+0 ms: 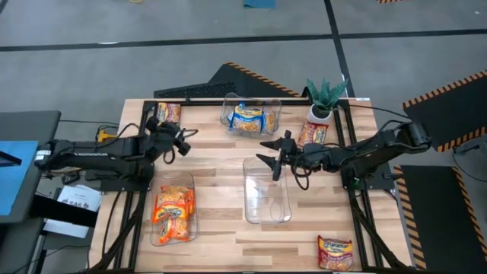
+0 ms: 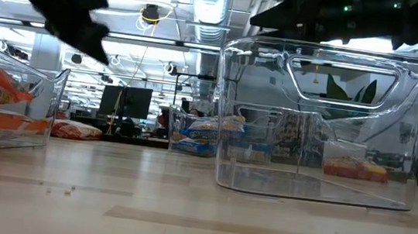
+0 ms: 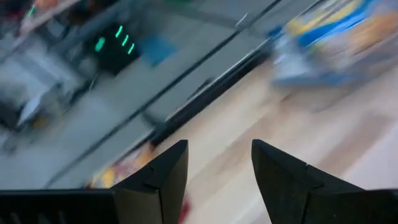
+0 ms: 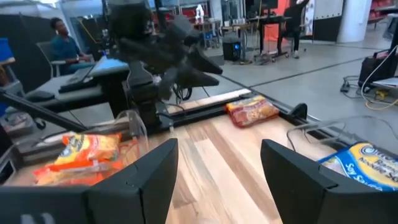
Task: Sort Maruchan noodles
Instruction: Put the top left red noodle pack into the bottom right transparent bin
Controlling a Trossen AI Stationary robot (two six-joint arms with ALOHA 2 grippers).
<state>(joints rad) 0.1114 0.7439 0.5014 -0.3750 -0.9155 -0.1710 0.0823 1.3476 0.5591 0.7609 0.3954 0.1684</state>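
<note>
Jaws of both the left gripper point(image 1: 185, 141) and right gripper point(image 1: 270, 151) stand apart, empty, above the table point(image 1: 221, 183).

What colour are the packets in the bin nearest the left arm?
Bright orange packets with yellow-and-red print, clearest in the high view.

Evenly bright overhead light, soft faint shadows on table point(image 1: 228, 160). Low view backlit: ceiling strip lights glaring, arms mere silhouettes, reflections on clear bin point(image 2: 325, 121), foreground wood soft. Left wrist view heavily motion-blurred, bkgd smeared, fingers point(image 3: 165, 180) sharp. Right wrist view clear, slight wide-angle stretch at edges.
</note>
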